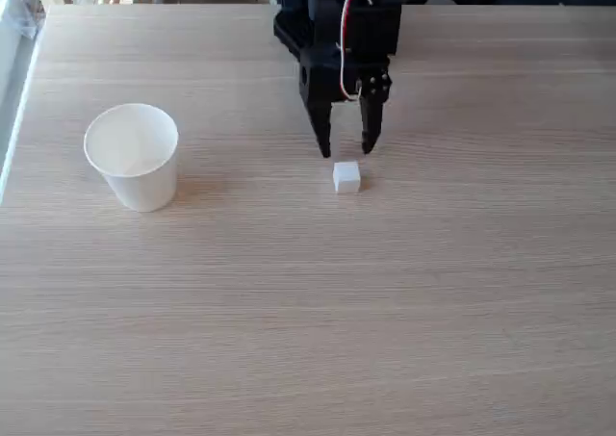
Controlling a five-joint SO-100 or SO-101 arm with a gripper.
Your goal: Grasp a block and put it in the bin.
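Fixed view: pale wood-grain desk (385,311), matte, fine straight streaks. Small white cube (346,177), plain faces, sits on the desk near centre, nothing touching it. Black gripper (347,148) points down just behind the cube, fingers spread with a clear gap, empty; red and white wires loop along the arm. White paper cup (133,157), round rim, tapered, stands upright well apart at left, path between unobstructed.
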